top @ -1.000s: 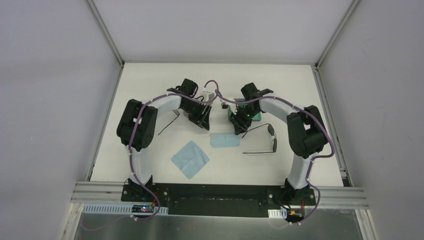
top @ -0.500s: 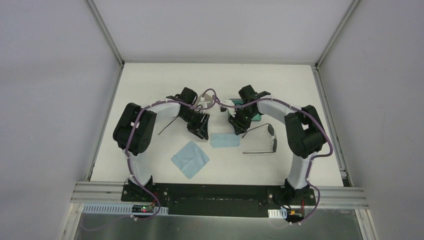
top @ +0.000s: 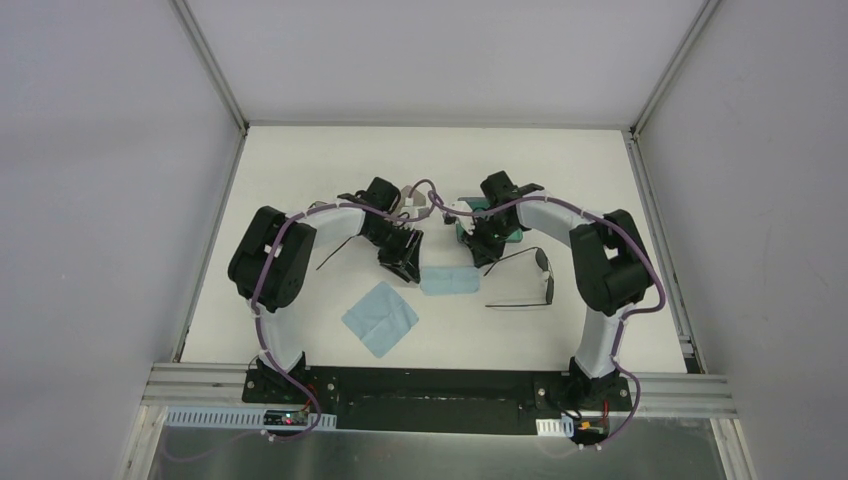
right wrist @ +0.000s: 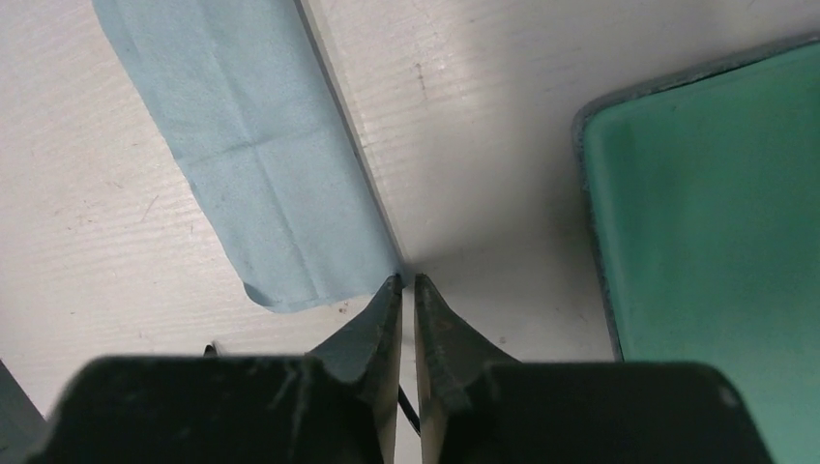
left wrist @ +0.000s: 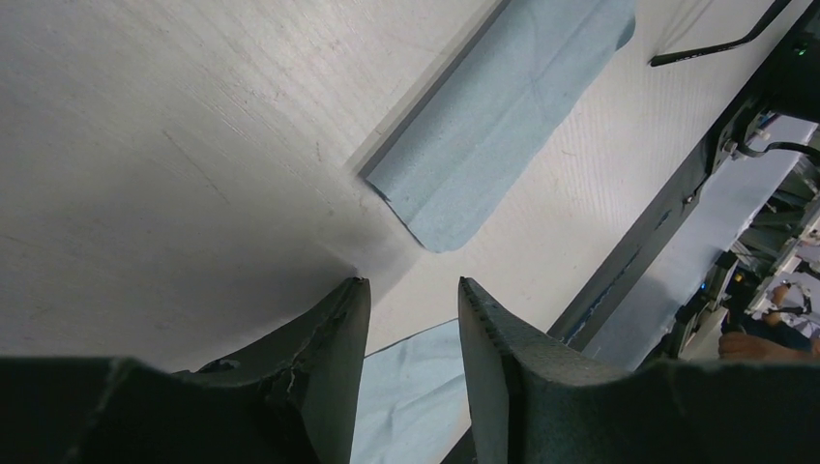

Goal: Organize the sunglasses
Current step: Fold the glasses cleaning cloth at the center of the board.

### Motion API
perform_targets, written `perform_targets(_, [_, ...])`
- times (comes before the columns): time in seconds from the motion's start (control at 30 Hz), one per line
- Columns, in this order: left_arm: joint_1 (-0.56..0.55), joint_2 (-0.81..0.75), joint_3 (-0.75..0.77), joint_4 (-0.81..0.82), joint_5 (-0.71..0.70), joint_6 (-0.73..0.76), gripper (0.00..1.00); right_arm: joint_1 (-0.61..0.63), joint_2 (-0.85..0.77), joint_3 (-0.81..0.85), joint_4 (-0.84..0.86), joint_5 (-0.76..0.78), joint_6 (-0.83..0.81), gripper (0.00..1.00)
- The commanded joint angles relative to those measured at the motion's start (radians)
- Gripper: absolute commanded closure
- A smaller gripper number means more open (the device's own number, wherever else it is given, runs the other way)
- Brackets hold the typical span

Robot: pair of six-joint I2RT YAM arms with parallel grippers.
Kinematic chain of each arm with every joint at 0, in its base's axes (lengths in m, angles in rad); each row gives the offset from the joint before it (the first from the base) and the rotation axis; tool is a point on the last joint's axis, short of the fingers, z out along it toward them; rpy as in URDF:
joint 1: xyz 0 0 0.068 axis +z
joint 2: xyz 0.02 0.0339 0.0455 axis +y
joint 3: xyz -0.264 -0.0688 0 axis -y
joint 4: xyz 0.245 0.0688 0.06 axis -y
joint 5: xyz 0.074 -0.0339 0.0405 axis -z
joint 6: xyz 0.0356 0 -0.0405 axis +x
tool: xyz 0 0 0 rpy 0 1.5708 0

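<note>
One pair of black wire sunglasses (top: 528,281) lies open on the table, right of the folded blue cloth (top: 448,280). Of the other sunglasses only a thin arm (top: 337,250) shows, beside the left arm. My left gripper (top: 405,265) hangs open at the folded cloth's left end; in the left wrist view the gripper (left wrist: 414,285) holds nothing and the folded cloth (left wrist: 503,116) lies ahead. My right gripper (right wrist: 408,280) is shut to a thin slit, its tips at the cloth's (right wrist: 261,164) edge. I cannot tell whether cloth is pinched.
An unfolded light blue cloth (top: 380,318) lies near the front, left of centre. A green open case (right wrist: 716,213) sits just behind the right gripper, partly under that arm in the top view (top: 511,234). Grey walls border the table on both sides.
The left gripper has come to the folded cloth's left end; the right has hardly moved. The right jaws have closed almost fully; the left jaws have narrowed a little.
</note>
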Motion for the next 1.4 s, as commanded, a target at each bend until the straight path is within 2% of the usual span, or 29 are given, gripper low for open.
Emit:
perform_targets(0.0, [0.006,-0.002,0.060,-0.029,-0.015,0.091,0.58,-0.012,0.015,0.026,-0.007,-0.032,-0.026,0.89])
perform_targets(0.07, [0.032,0.004,0.106,-0.061,-0.015,0.121,0.57,-0.011,0.012,0.029,-0.023,-0.047,-0.042,0.85])
perform_targets(0.23, [0.063,0.029,0.202,-0.118,-0.053,0.207,0.52,-0.013,0.012,0.030,-0.041,-0.084,-0.066,0.69])
perform_targets(0.37, [0.064,0.080,0.257,-0.127,-0.022,0.227,0.51,-0.013,0.033,0.055,-0.066,-0.116,-0.076,0.65])
perform_targets(0.73, [0.064,0.122,0.275,-0.121,0.023,0.228,0.53,-0.071,0.033,0.153,-0.164,-0.085,-0.137,0.68])
perform_targets(1.07, [0.063,0.115,0.260,-0.112,0.021,0.209,0.53,-0.012,0.064,0.150,-0.153,-0.117,-0.116,0.68])
perform_targets(1.37, [0.073,0.099,0.231,-0.111,0.014,0.206,0.53,0.001,0.115,0.161,-0.160,-0.111,-0.126,0.75])
